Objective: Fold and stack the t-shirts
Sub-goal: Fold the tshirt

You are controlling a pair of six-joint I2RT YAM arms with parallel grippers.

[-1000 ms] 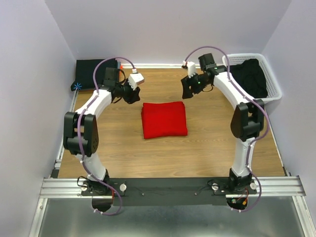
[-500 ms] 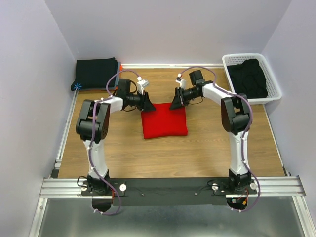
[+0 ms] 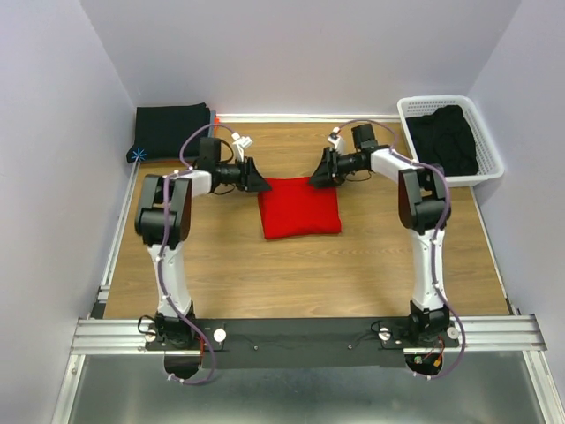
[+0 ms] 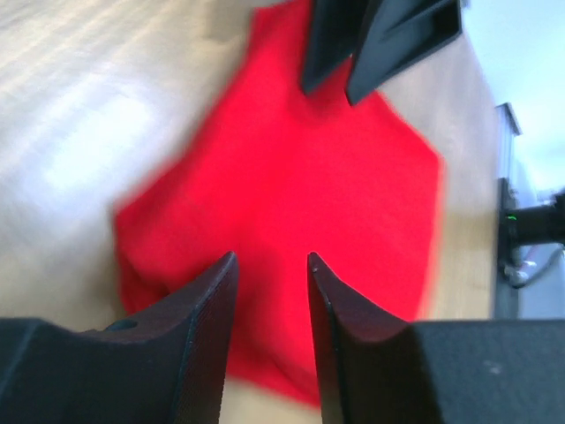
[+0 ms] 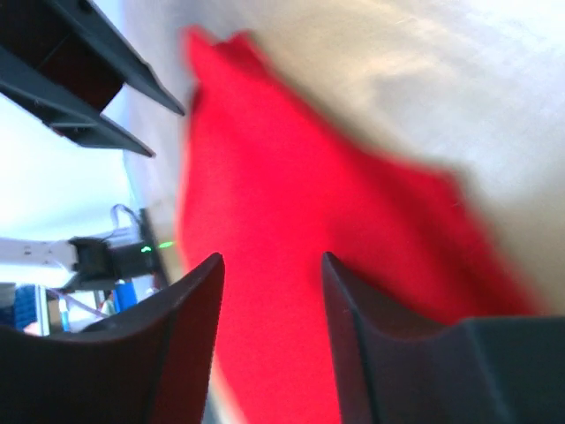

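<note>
Probably the main risk is that the fold comes undone on the way to the folded black t-shirts [image 3: 172, 131] at the far left corner of the tabletop [image 3: 300, 274], where I judge the next piece must go. If the left gripper [image 3: 259, 183] takes only the top layer at the far left corner of the folded red t-shirt [image 3: 300, 210], the layers below can slide out when it is lifted. This shirt lies in the middle, well apart from the black pile. The same is true for the right gripper [image 3: 316, 177] at the far right corner, and if one arm pulls sooner than the other, the packet can twist or drag on the wood. More black t-shirts [image 3: 446, 141] wait in the white lattice basket [image 3: 433, 100] at the right. The left fingers [image 4: 212, 300] stand apart by a narrow gap, low over the red cloth, and I see nothing pinched between them. The right fingers [image 5: 190, 309] are parted wider, also over the red cloth and clasping nothing. Both wrist views are blurred, so I cannot tell if they touch it.
</note>
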